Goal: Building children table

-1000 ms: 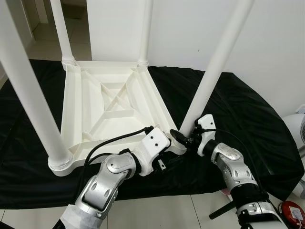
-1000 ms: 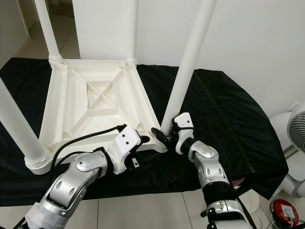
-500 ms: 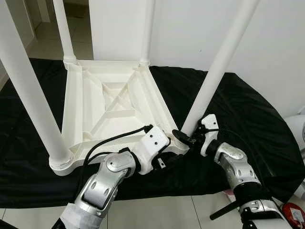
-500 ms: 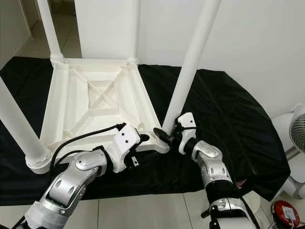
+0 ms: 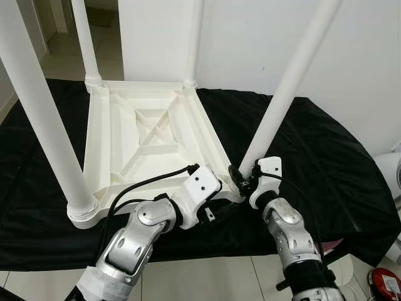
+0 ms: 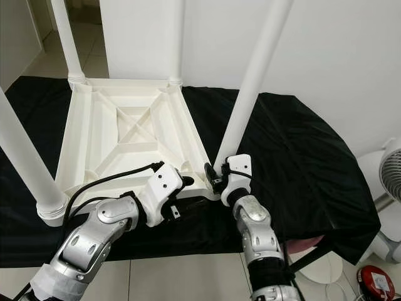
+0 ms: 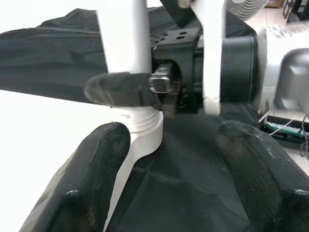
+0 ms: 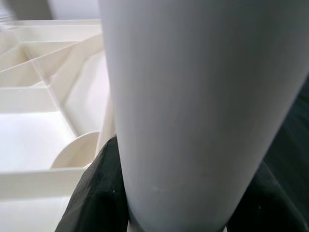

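- Right gripper [image 5: 240, 180] at the base of the near right table leg [image 5: 285, 91], black fingers [image 8: 94, 193] set on either side of the white tube and pressed against it, just above the corner socket.
- Left gripper [image 7: 164, 159] just beside that same corner, on its near left side; fingers spread apart, nothing between them, pointing toward the leg base and the right gripper's black body.
- Left arm [image 5: 135, 241] bent at the elbow, reaching forward and rightward from lower left, white wrist housing over the tabletop's near edge, black cable looping over it.
- Right arm [image 5: 288, 235] rising from lower right, forearm angled forward and slightly inward, wrist level with the leg socket.
- White plastic children's table [image 5: 150, 141] upside down on a black cloth [image 5: 313, 157], ribbed underside facing up, cross-braced in the middle.
- Four legs counted, one at each corner: near right (gripped, leaning rightward as it rises), near left leg [image 5: 44, 119] standing in its collar, far left leg [image 5: 84, 37] and far right leg [image 5: 194, 41] upright at the far edge.
- Two grippers counted, both at the near right corner.
- White fan [image 6: 388, 182] at the right margin, beyond the cloth edge; white wall [image 5: 250, 37] behind.
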Controlling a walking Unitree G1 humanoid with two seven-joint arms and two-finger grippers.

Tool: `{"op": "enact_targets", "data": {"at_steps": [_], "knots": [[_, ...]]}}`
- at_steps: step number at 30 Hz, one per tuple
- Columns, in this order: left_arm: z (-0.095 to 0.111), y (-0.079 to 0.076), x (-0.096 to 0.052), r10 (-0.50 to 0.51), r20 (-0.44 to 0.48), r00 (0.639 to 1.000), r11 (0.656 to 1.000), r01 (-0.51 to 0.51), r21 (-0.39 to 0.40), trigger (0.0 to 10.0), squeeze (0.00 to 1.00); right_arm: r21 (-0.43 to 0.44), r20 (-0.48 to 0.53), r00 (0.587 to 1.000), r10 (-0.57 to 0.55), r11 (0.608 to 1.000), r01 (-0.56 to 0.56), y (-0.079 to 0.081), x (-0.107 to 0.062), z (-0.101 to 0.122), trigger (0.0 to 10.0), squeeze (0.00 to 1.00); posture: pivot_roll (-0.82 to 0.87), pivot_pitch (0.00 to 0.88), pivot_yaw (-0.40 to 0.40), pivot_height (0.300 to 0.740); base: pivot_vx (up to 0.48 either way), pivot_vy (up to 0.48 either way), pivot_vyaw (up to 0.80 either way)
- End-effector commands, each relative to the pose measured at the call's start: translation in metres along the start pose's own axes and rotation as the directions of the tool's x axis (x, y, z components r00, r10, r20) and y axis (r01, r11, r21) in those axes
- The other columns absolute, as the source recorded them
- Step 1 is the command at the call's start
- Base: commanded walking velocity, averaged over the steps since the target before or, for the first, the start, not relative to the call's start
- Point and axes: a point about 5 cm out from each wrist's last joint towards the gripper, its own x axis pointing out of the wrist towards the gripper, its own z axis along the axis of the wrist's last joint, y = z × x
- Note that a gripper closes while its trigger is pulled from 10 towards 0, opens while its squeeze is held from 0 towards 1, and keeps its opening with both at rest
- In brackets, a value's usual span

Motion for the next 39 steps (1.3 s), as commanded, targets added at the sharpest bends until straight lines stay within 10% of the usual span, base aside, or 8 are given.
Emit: {"op": "enact_targets", "data": {"at_steps": [1, 8, 16, 17, 28, 29, 39], "knots": [[0.001, 0.001, 0.003, 0.029, 0.013, 1.000, 1.000, -0.028, -0.009, 10.0, 0.00, -0.002, -0.056, 0.981, -0.184, 0.983, 0.184, -0.019, -0.007, -0.008, 10.0, 0.00, -0.01, 0.000, -0.117, 0.740, 0.000, 0.000, 0.00], [0.000, -0.003, 0.004, 0.022, 0.015, 1.000, 1.000, -0.022, -0.015, 10.0, 0.00, 0.052, -0.046, 0.975, -0.218, 0.974, 0.220, 0.006, -0.013, -0.003, 10.0, 0.00, -0.02, 0.000, -0.120, 0.740, 0.000, 0.000, 0.00], [0.000, -0.004, 0.005, 0.023, 0.018, 1.000, 1.000, -0.023, -0.020, 10.0, 0.00, -0.010, -0.053, 0.973, -0.223, 0.975, 0.223, -0.001, -0.018, -0.002, 10.0, 0.00, -0.03, 0.000, -0.129, 0.740, 0.000, 0.000, 0.00], [0.000, -0.005, 0.005, 0.025, 0.018, 1.000, 0.999, -0.024, -0.022, 10.0, 0.00, -0.015, -0.067, 0.971, -0.231, 0.973, 0.231, -0.005, -0.019, -0.006, 10.0, 1.00, -0.03, 0.000, -0.134, 0.740, 0.000, 0.000, 0.00], [-0.001, -0.007, 0.004, 0.035, 0.022, 0.999, 0.999, -0.035, -0.032, 10.0, 0.00, 0.087, -0.021, 0.998, -0.067, 0.994, 0.068, -0.021, -0.019, 0.002, 10.0, 1.00, -0.03, 0.000, -0.147, 0.740, 0.000, 0.000, 0.00], [-0.001, -0.007, 0.004, 0.032, 0.017, 0.999, 0.999, -0.031, -0.029, 10.0, 0.00, 0.074, -0.008, 0.999, 0.048, 0.996, -0.047, -0.023, -0.019, 0.006, 10.0, 0.01, -0.03, 0.000, -0.146, 0.740, 0.000, 0.000, 0.00], [0.001, -0.005, 0.003, 0.028, 0.018, 0.999, 1.000, -0.027, -0.015, 10.0, 0.00, -0.046, -0.057, 0.940, 0.336, 0.940, -0.339, -0.032, -0.022, 0.003, 10.0, 0.00, -0.01, 0.000, -0.132, 0.740, 0.000, 0.000, 0.00]]}}
